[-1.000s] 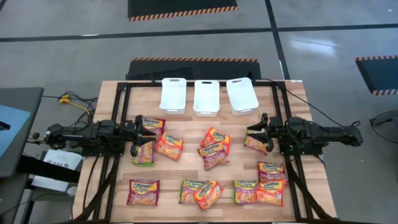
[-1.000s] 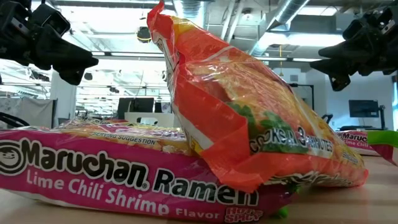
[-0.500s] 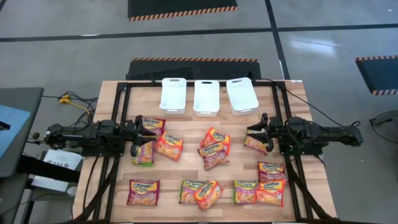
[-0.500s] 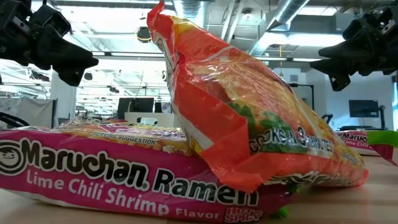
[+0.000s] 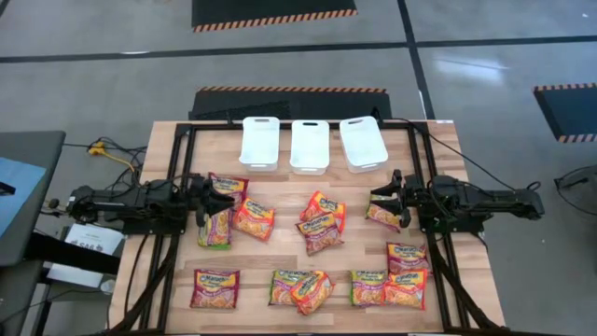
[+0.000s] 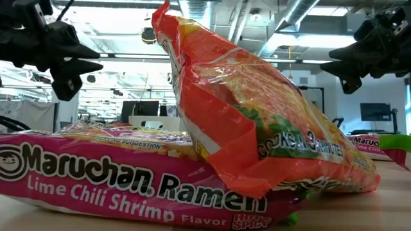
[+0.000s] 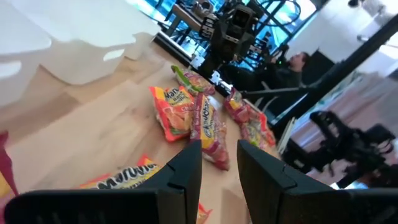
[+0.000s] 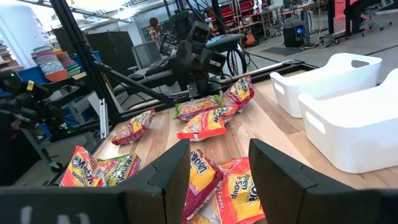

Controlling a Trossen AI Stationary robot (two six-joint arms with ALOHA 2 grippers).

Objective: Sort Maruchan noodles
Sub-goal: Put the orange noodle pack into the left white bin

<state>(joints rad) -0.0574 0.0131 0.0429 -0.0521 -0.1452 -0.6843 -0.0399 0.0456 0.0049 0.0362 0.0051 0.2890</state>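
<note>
Several Maruchan noodle packets lie flat on the wooden table. A left cluster holds a pink one (image 5: pixel 227 187), an orange one (image 5: pixel 253 219) and a green one (image 5: pixel 215 230). A middle cluster (image 5: pixel 322 224) sits between the arms, and more lie along the near edge (image 5: pixel 300 289). My left gripper (image 5: pixel 209 199) (image 7: pixel 219 167) hovers open above the left cluster. My right gripper (image 5: pixel 385 203) (image 8: pixel 217 163) hovers open above a green packet. In the low view an orange packet (image 6: pixel 257 128) leans on a pink Lime Chili Shrimp packet (image 6: pixel 128 183), and both grippers hang well above the table.
Three white bins (image 5: pixel 260 142) (image 5: pixel 309 146) (image 5: pixel 363 143) stand in a row at the table's far edge. Black frame rails run along both sides of the table (image 5: pixel 177 215). Bare wood shows between the bins and the packets. A person is visible in the room behind in the left wrist view (image 7: pixel 298 61).
My left gripper has turned about its own axis, so its two fingers now show one above the other in the low view, but it has stayed in about the same place. The packets have not moved.
</note>
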